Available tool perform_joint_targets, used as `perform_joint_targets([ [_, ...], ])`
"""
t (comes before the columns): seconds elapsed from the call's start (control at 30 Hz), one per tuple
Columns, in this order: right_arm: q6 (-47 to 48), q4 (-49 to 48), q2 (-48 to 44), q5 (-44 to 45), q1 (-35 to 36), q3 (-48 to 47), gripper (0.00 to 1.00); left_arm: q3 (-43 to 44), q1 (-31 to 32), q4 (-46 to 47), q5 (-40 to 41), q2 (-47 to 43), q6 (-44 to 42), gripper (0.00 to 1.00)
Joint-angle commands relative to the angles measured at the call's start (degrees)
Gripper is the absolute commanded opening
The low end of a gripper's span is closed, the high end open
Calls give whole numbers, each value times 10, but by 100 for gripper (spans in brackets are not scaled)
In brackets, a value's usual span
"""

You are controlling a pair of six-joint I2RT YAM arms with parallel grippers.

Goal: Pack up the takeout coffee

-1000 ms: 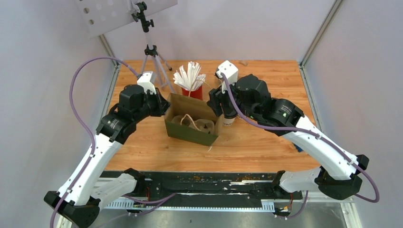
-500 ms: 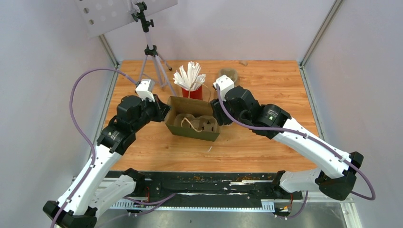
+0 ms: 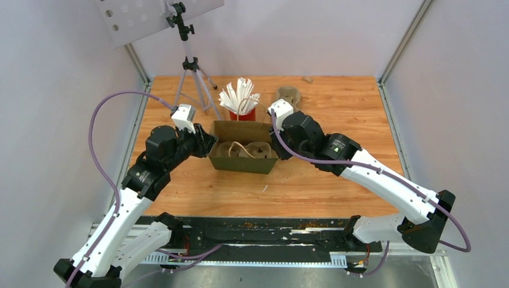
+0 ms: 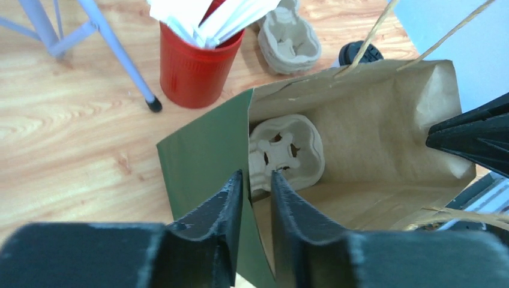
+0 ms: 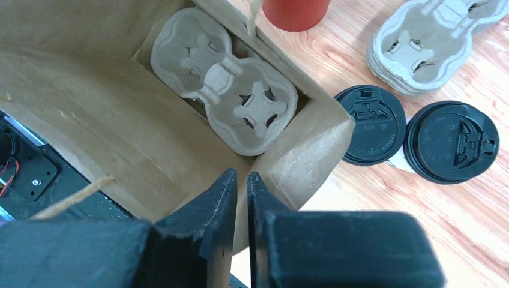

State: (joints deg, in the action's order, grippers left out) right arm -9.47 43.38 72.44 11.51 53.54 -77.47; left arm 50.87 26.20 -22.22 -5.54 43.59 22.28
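Two takeout coffee cups show their black lids (image 5: 371, 125) (image 5: 451, 141) on the wood just right of the paper bag (image 3: 240, 163); the left wrist view catches one lid (image 4: 359, 53) behind the bag. The bag stands open, green outside and brown inside, with a beige pulp tray (image 5: 225, 81) on its floor. My left gripper (image 4: 256, 174) straddles the bag's left wall (image 4: 198, 162), its jaws a little apart. My right gripper (image 5: 241, 174) is nearly shut just inside the bag's right wall. In the top view the right arm hides the cups.
A red cup of white straws (image 3: 242, 113) stands right behind the bag. A stack of pulp trays (image 3: 289, 95) lies further back on the right. A tripod (image 3: 192, 78) stands at the back left. Twine handles (image 4: 372, 30) rise from the bag's rim.
My right gripper came down from beside the cups to just inside the bag's right wall and nearly closed. The left jaws parted slightly. The bag swung square to the table's front edge.
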Motion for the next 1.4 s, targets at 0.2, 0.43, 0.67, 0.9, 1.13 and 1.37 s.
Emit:
perform_joint_targets([
  [0.2,0,-53,-19,-23,-2,24,7,98,-3,-181,12,31,5,43],
  [0.43,2,-54,-8,-32,-2,19,7,161,-3,-267,31,75,22,46],
  [0.67,0,-54,-6,-39,-2,22,7,203,-3,-347,2,88,61,55],
  [0.9,-4,-58,-6,-43,-2,27,7,199,-3,-384,-8,78,140,58],
  [1.13,-2,-55,-8,-43,-2,28,7,221,-3,-474,3,92,147,59],
  [1.37,-5,-61,-11,-45,-2,36,7,217,-3,-458,-23,91,165,44],
])
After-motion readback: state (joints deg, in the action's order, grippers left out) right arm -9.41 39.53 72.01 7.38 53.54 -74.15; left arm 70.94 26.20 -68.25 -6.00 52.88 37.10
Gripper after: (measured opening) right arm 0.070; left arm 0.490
